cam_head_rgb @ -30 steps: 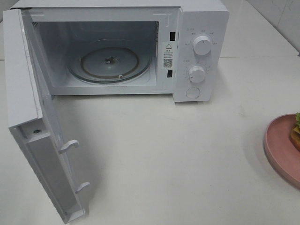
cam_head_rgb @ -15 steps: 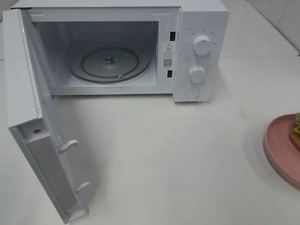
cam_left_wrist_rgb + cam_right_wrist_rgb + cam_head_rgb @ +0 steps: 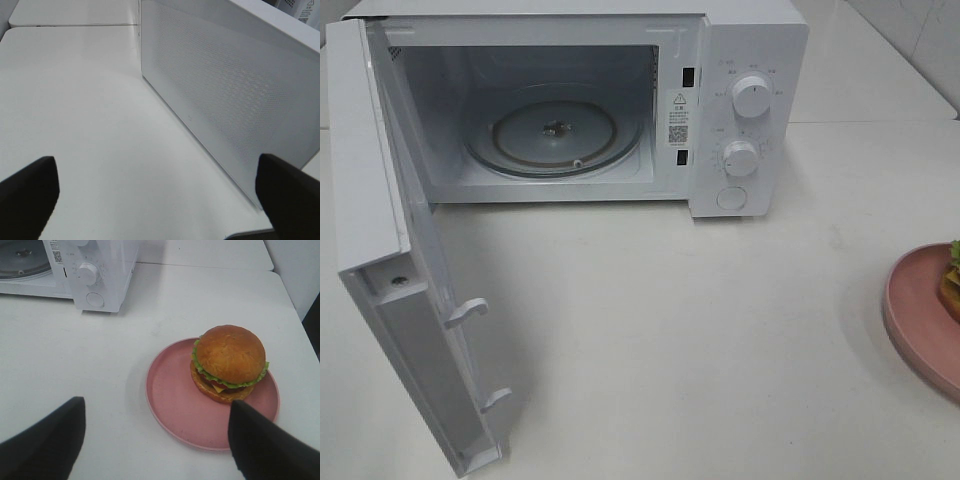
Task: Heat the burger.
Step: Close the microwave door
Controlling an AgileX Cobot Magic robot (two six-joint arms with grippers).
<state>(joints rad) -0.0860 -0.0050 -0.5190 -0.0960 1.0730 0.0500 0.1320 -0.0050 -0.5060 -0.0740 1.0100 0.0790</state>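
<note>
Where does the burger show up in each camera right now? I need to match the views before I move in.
Exterior high: the round burger with golden-brown bun and green lettuce is a sliver at the right edge, on the round pink plate.
Left wrist: not in it; only the white microwave's open door.
Right wrist: right of centre, whole, on the plate's far side.
Shared landmark: the microwave's white control knobs.
</note>
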